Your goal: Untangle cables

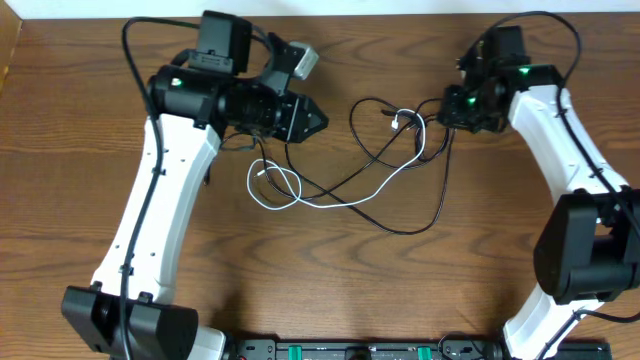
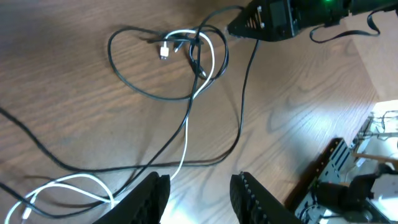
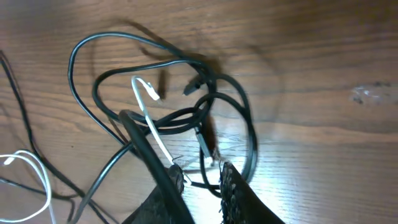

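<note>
Just beside right gripper [image 1: 443, 108], knot of cables [image 1: 398, 120], lengths trailing crosswise toward left gripper [image 1: 322, 118]. Right jaws narrowly parted over knot; left jaws spread, empty, farther off.

The tabletop [image 1: 90, 120] is brown wood grain, smooth, with a soft sheen (glare streaks). The cables [image 2: 186, 134] look smooth, rubbery, slightly glossy. The left gripper [image 2: 198, 190] is matt black ridged plastic.

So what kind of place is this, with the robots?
Most likely a robot lab or test bench. A white left arm and right arm stand at a wooden table, a tangle of thin cables lies between them, and a black equipment rail runs along the near edge.
</note>
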